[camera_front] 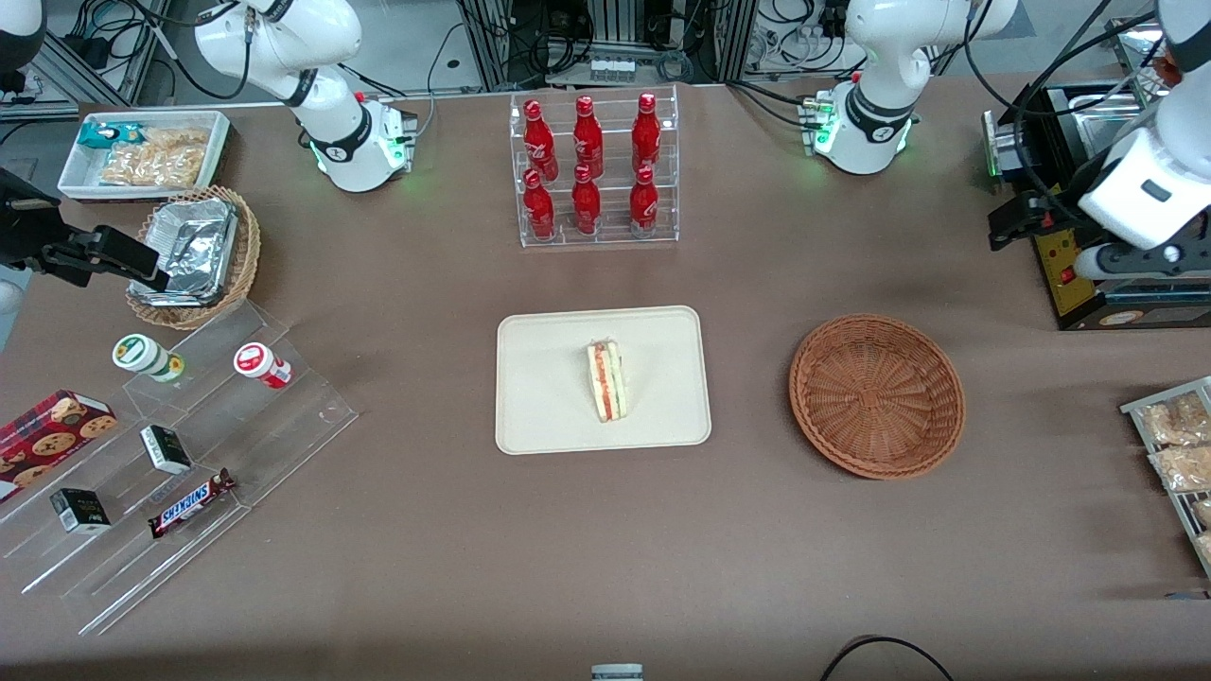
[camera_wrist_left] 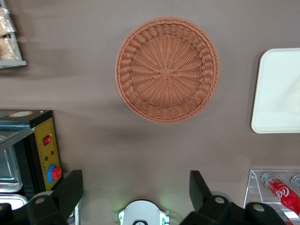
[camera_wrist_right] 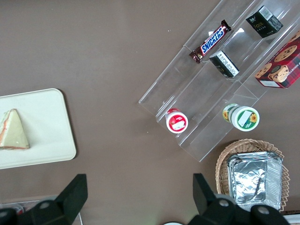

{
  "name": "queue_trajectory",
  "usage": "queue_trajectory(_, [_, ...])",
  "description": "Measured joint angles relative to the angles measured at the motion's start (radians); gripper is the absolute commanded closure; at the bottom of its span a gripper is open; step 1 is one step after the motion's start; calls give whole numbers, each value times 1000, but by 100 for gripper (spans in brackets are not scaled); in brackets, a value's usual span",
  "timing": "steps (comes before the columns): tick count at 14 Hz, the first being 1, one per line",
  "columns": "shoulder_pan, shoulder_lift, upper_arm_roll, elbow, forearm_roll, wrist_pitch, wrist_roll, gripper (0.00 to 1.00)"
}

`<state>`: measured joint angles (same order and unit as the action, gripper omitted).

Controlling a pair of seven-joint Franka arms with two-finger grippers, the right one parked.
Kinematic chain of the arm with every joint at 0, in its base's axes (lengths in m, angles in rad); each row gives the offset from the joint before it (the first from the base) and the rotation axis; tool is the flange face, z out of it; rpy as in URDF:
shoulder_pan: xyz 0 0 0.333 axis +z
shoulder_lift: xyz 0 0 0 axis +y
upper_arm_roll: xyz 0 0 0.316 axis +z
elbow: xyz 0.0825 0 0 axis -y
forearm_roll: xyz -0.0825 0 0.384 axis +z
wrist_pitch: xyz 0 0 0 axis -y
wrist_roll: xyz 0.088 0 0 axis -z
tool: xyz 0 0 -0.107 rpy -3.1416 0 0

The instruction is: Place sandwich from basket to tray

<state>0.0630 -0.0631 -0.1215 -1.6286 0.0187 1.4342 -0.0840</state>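
Note:
The sandwich [camera_front: 606, 380], a clear-wrapped white wedge with red and green layers, lies on the cream tray [camera_front: 549, 378] in the middle of the table. It also shows on the tray [camera_wrist_right: 47, 122] as the sandwich [camera_wrist_right: 13, 130] in the right wrist view. The reddish-brown basket [camera_front: 877, 394] sits beside the tray toward the working arm's end, with nothing in it. My gripper [camera_front: 1008, 227] hangs high above the table, farther from the front camera than the basket and apart from it. In the left wrist view the gripper [camera_wrist_left: 135, 190] is open and holds nothing, looking down on the basket [camera_wrist_left: 167, 69] and a tray edge [camera_wrist_left: 279, 89].
A clear rack of red bottles [camera_front: 596, 170] stands farther back than the tray. A black appliance with a yellow panel [camera_front: 1088, 274] sits under the working arm. Toward the parked arm's end are a foil-filled tan basket [camera_front: 194, 255], a white snack bin [camera_front: 142, 156] and acrylic steps [camera_front: 180, 454].

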Motion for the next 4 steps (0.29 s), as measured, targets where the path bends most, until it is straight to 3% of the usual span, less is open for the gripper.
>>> queue_trajectory(4, [0,-15,23,4,4,2,3,0])
